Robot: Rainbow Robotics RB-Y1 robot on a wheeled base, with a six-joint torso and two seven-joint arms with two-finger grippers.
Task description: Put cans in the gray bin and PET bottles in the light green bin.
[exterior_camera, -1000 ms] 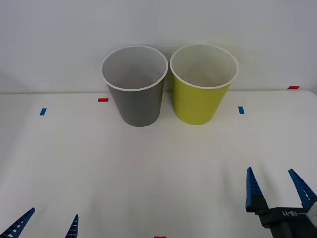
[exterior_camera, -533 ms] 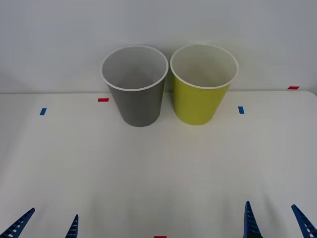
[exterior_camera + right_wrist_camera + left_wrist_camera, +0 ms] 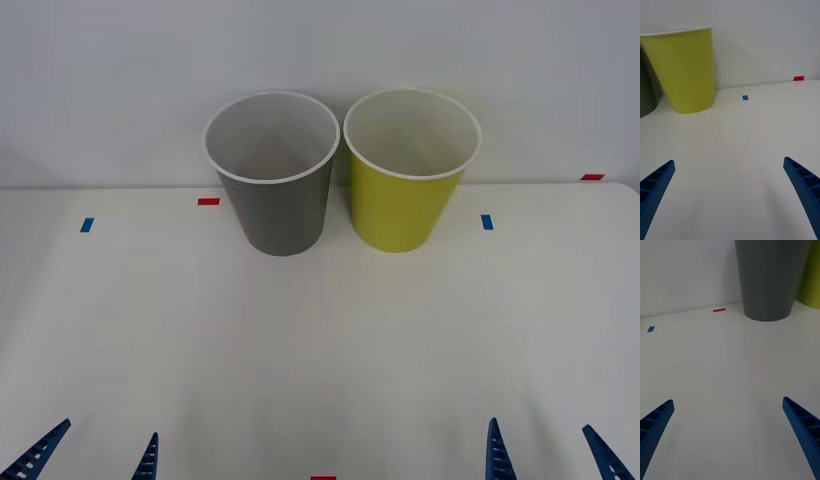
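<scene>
The gray bin (image 3: 275, 175) stands upright at the back of the white table, with the light green bin (image 3: 408, 170) touching close on its right. The cans and PET bottles are out of view; the bins' insides look white and bare as far as I can see into them. My left gripper (image 3: 95, 455) is open at the front left edge of the table, with the gray bin (image 3: 769, 277) ahead of it. My right gripper (image 3: 550, 455) is open at the front right edge, with the light green bin (image 3: 683, 69) ahead of it.
Small blue tape marks (image 3: 87, 225) (image 3: 487, 221) and red tape marks (image 3: 208, 201) (image 3: 592, 177) lie on the table (image 3: 320, 330). A red mark (image 3: 322, 478) sits at the front edge. A white wall rises right behind the bins.
My right gripper has drawn back toward the front edge of the table and dropped low in the front view, still open. The left gripper and both bins have not moved.
</scene>
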